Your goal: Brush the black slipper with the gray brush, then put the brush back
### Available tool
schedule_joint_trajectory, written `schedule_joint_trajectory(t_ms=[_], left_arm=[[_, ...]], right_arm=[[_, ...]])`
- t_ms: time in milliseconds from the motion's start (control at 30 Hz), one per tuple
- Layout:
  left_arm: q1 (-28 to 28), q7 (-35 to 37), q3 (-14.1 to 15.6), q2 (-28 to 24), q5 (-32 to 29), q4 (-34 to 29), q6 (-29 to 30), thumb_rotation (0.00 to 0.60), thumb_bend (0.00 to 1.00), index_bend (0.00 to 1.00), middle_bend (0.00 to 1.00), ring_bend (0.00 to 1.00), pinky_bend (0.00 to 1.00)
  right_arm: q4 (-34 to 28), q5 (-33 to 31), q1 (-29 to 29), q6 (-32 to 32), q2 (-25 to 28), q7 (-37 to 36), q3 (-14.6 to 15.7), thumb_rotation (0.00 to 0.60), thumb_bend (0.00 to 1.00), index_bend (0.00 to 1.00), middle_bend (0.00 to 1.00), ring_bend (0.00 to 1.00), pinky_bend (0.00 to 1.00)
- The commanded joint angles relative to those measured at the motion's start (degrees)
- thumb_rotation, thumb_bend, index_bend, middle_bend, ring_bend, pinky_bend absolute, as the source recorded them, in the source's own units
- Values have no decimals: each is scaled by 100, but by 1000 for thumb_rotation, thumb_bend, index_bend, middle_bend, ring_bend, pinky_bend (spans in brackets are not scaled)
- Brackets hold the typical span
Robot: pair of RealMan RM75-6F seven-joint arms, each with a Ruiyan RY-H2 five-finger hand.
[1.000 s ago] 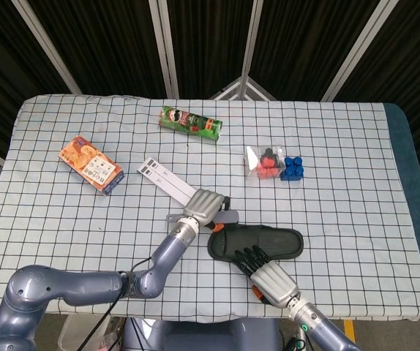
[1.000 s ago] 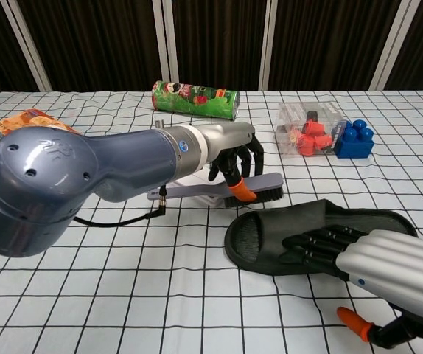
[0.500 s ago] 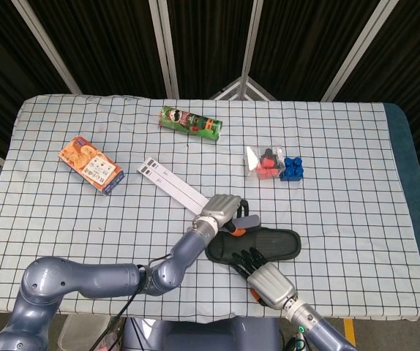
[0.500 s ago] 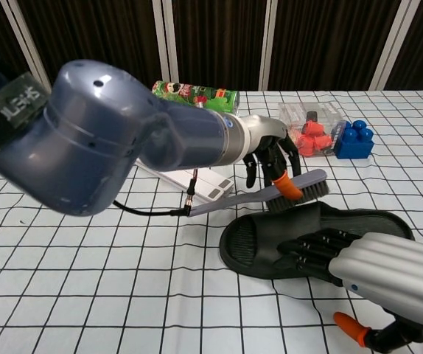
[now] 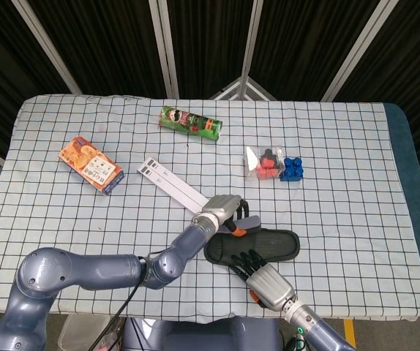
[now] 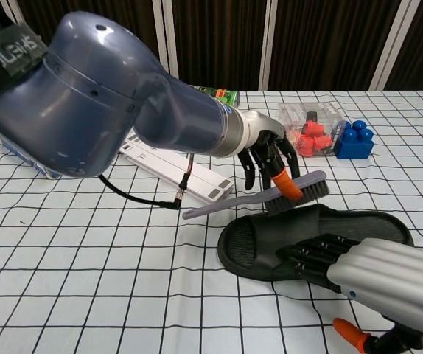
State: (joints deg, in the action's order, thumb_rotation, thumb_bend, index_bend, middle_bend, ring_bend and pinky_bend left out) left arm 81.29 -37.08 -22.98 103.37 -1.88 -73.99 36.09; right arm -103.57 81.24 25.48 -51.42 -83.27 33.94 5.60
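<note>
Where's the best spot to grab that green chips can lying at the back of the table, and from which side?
Grip the green chips can around its middle, coming down from above. It lies on its side on the table, so fingers can straddle the round body across its width. Nothing lies right beside it, so a hand should have room.

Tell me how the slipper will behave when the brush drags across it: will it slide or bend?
The slipper looks like soft molded foam, so it probably flexes a little under the brush. It lies flat on smooth cloth and seems light, so alone it could skid. The right hand rests its fingers on the strap, which should pin it against the left hand's strokes.
</note>
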Motion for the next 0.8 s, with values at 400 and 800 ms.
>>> schedule_joint_trajectory(t_ms=[400,800], left_arm=[[1360,-691,1717,-948,-2194,-515,-776,600,764,695,743,567,642],[1714,-409,1996,-1145,-2356,-601,-636,600,770,698,745,567,642]], right_arm=[[-53,55,9,-128,4,-38,132,600,630,0,44,12,44],[-80,127,31,-174,32,-108,208,600,629,0,44,13,44]])
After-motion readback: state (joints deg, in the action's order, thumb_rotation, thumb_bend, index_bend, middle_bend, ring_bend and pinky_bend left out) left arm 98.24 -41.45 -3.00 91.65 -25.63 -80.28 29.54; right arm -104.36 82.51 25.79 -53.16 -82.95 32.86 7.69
